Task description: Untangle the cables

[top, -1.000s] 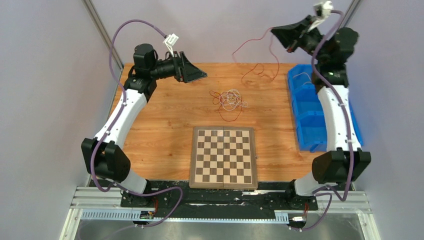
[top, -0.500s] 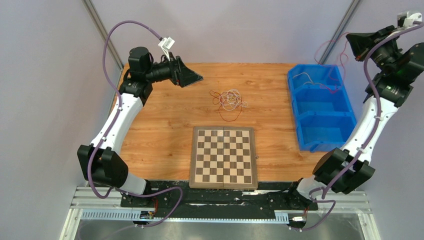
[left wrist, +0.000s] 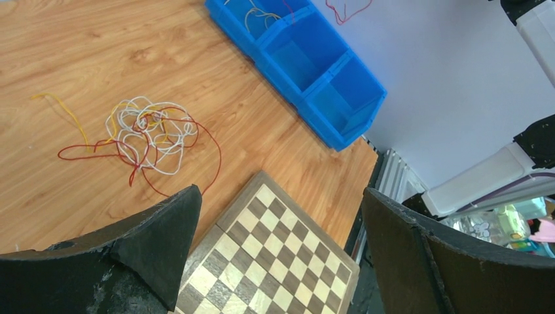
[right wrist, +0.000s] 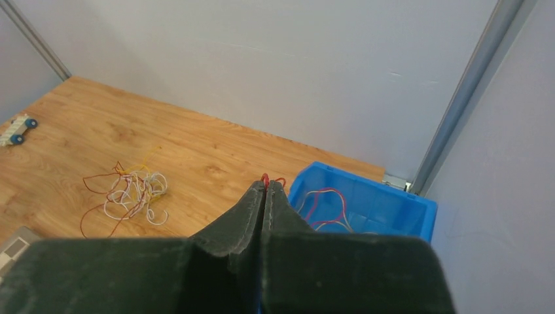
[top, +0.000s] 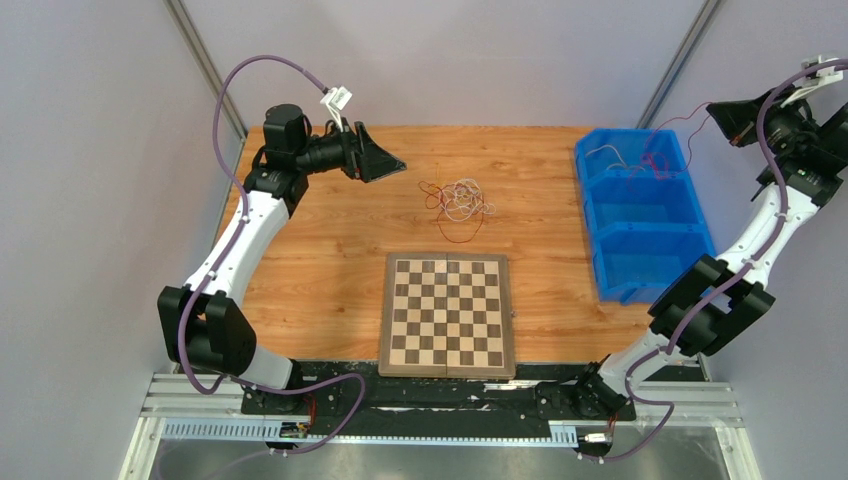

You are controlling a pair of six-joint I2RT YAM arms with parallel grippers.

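Observation:
A small tangle of cables (top: 458, 203), thin red, white and yellow wires, lies on the wooden table behind the chessboard. It also shows in the left wrist view (left wrist: 147, 134) and the right wrist view (right wrist: 131, 193). My right gripper (top: 716, 108) hangs high beyond the blue bin's far right corner, shut on a red cable (right wrist: 265, 177) that peeks out at the fingertips. That red cable (top: 668, 150) droops into the bin's far compartment, where more loose wires (right wrist: 324, 206) lie. My left gripper (top: 395, 160) hovers left of the tangle, open and empty (left wrist: 280, 193).
A blue three-compartment bin (top: 588, 215) stands along the table's right edge (left wrist: 340, 134). An unfolded chessboard (top: 447, 313) lies at the front middle (left wrist: 268, 261). Grey walls and metal corner posts close in the back and sides.
My right arm has swung from the table's back middle to the far right, carrying the red cable over the bin. The left gripper has shifted only slightly.

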